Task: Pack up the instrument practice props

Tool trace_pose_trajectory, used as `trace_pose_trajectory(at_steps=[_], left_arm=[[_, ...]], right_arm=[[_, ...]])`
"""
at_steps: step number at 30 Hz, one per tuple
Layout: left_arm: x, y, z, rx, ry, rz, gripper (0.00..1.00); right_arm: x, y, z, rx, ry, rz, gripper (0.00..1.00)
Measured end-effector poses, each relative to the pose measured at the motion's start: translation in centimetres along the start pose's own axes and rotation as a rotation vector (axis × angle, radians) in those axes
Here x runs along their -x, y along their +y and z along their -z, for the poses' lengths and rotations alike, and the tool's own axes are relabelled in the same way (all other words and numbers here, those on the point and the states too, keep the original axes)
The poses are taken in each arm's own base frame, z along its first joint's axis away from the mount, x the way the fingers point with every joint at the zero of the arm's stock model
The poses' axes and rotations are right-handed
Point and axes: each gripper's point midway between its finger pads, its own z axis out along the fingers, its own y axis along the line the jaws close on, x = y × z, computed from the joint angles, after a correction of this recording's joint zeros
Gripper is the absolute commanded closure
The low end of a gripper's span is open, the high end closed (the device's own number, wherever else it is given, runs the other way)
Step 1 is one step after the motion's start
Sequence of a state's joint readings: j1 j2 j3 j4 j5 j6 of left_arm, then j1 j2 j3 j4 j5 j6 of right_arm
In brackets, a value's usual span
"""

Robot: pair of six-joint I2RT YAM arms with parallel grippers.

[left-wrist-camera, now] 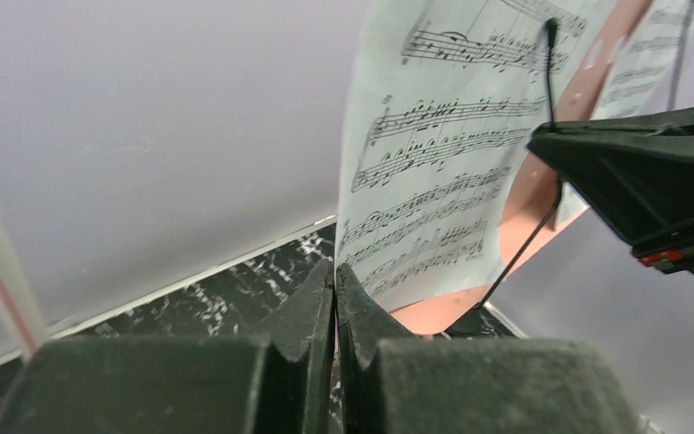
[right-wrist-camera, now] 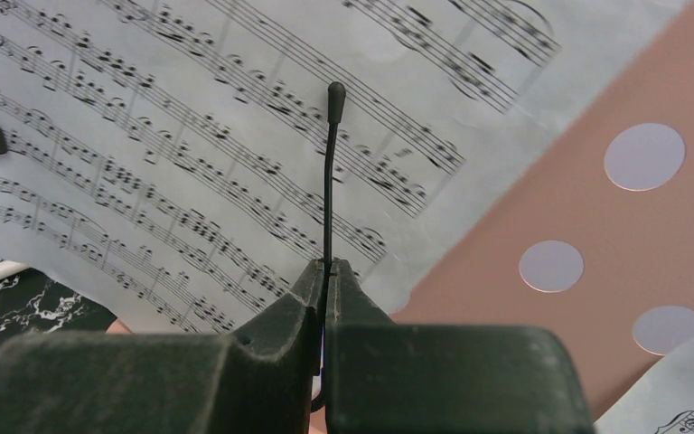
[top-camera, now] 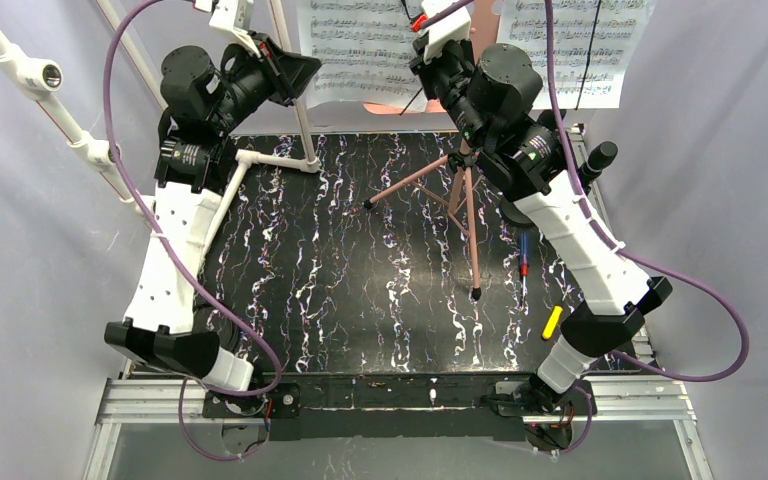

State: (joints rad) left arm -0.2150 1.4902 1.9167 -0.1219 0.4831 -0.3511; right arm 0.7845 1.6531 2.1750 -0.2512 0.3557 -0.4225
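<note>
The salmon-pink perforated music desk (top-camera: 390, 106) stands at the back on thin pink tripod legs (top-camera: 471, 225). White sheet-music pages (top-camera: 360, 45) lean on it, left and right (top-camera: 570, 50). My right gripper (top-camera: 422, 40) is shut on the thin black page-holder arm of the music stand in front of the left page, jaws pinching it in the right wrist view (right-wrist-camera: 329, 263). The desk shows beside it (right-wrist-camera: 614, 235). My left gripper (top-camera: 305, 70) is shut on the left page's edge (left-wrist-camera: 335, 268). A second thin arm (top-camera: 590, 60) crosses the right page.
A white pipe frame (top-camera: 260, 158) stands at the back left, close to my left arm. A black cylinder (top-camera: 600, 160) pokes up behind my right arm. A blue-and-red screwdriver (top-camera: 523, 255) and a yellow marker (top-camera: 552, 322) lie on the black marbled table (top-camera: 340, 260).
</note>
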Motion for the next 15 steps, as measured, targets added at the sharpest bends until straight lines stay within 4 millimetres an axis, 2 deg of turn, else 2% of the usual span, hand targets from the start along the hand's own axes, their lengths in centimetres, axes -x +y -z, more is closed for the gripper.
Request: trace_pose_trajectory(at_steps=[5, 9, 13, 15], left_arm=[[-1.0, 1.8, 2.2, 0.137, 0.038, -0.029, 1.00], [-1.7, 2.7, 5.0, 0.241, 0.071, -0.064, 1.00], [-1.0, 2.6, 7.6, 0.309, 0.069, -0.109, 1.00], [-0.5, 2.3, 8.9, 0.339, 0.064, -0.132, 1.00]], right_arm=[[-0.1, 0.0, 0.0, -0.001, -0.002, -0.001, 0.99], [0.0, 0.0, -0.1, -0.002, -0.006, -0.002, 0.99], [-0.1, -0.1, -0.1, -0.006, -0.005, -0.001, 0.98], [-0.1, -0.1, -0.1, -0.006, -0.005, -0.001, 0.93]])
